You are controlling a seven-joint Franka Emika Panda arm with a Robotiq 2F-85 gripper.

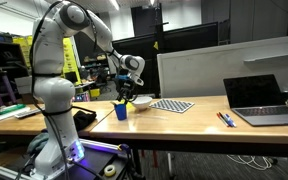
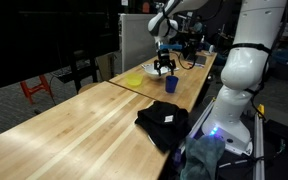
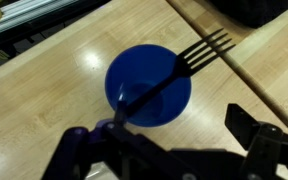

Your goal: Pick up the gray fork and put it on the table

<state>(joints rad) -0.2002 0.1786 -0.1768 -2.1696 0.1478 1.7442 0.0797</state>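
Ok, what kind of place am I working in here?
Probably an office or lab: a long wooden desk, an open laptop on it, and a gray partition panel behind.

The fork is dark gray and leans slanted in a blue cup, handle down inside and tines jutting past the rim. The bench, a light tan wooden top, carries the cup.

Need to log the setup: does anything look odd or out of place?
The fork stands handle-down in the blue cup, leaning on its rim, tines up. A black cloth lies crumpled at the edge of the table. Nothing looks spilled.
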